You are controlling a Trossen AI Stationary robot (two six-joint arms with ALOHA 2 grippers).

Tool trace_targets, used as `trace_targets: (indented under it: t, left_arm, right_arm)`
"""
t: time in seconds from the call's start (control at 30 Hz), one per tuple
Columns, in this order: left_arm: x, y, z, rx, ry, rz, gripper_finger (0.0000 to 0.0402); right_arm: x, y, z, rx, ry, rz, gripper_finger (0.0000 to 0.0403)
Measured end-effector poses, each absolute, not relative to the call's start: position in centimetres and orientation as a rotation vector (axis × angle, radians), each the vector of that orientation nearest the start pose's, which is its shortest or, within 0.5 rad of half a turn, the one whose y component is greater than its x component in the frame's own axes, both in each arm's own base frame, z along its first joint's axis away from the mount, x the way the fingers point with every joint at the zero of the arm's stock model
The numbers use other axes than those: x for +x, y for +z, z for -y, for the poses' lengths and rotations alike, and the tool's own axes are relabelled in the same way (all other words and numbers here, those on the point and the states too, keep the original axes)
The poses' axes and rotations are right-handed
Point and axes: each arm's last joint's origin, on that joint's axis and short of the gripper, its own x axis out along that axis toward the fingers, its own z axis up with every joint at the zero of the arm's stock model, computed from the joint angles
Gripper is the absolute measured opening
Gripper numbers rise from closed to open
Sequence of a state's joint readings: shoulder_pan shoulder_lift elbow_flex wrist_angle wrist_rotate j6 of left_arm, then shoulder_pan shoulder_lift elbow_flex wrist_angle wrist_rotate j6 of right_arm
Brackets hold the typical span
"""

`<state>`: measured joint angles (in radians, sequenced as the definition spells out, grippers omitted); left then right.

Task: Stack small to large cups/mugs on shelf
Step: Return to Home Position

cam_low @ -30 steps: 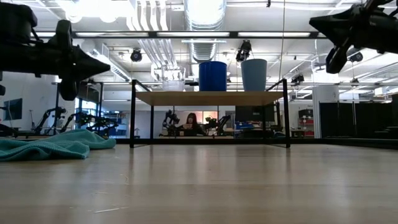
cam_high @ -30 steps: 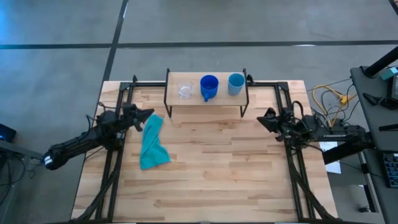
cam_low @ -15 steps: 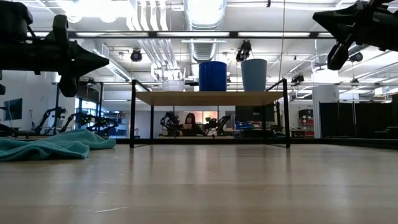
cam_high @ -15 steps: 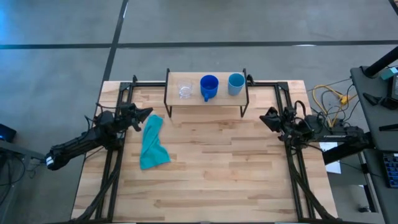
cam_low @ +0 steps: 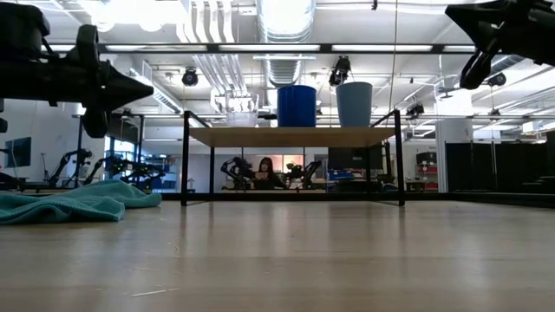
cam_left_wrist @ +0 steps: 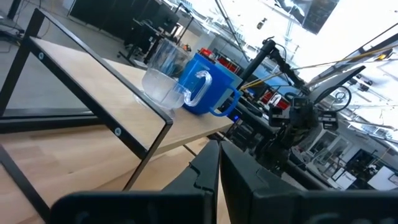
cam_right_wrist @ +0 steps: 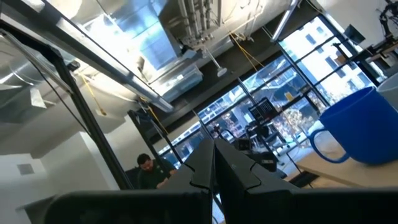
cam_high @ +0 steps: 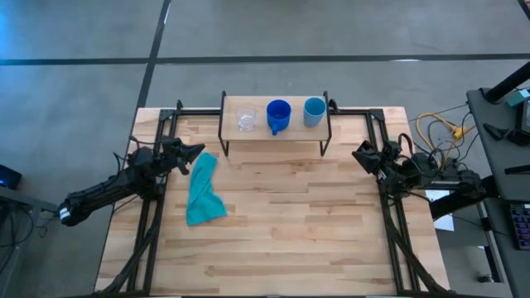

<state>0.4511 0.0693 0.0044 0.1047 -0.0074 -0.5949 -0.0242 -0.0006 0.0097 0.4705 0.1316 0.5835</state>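
Three vessels stand in a row on the shelf point(cam_high: 273, 132) at the table's far edge: the clear glass cup point(cam_high: 246, 121) on the left, the dark blue mug point(cam_high: 278, 116) in the middle, and the lighter blue cup point(cam_high: 314, 111) on the right. My left gripper point(cam_high: 199, 154) hovers shut, in front of the shelf's left end and above the teal cloth. My right gripper point(cam_high: 358, 154) hovers shut off the shelf's right end. The left wrist view shows the glass cup point(cam_left_wrist: 163, 87) and the mug point(cam_left_wrist: 208, 93) beyond the shut left gripper point(cam_left_wrist: 219, 149).
A teal cloth point(cam_high: 204, 192) lies crumpled on the table's left part, near my left gripper. Black frame rails point(cam_high: 149, 223) run along both sides of the table. Bare tabletop point(cam_high: 290, 215) stretches in front of the shelf. Cables point(cam_high: 439, 132) lie beyond the right edge.
My right gripper has drawn back toward the table's right edge and risen a little, staying shut. The cups and the cloth have not moved.
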Motion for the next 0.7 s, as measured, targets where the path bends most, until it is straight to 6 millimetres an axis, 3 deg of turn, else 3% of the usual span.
trace_targets:
  t: [0.7]
  left_arm:
    - [9.15, 16.94, -4.46, -0.569, 0.434, 0.171, 0.0]
  right_arm:
    - [8.97, 20.77, 0.6, 0.536, -0.034, 0.471, 0.0009]
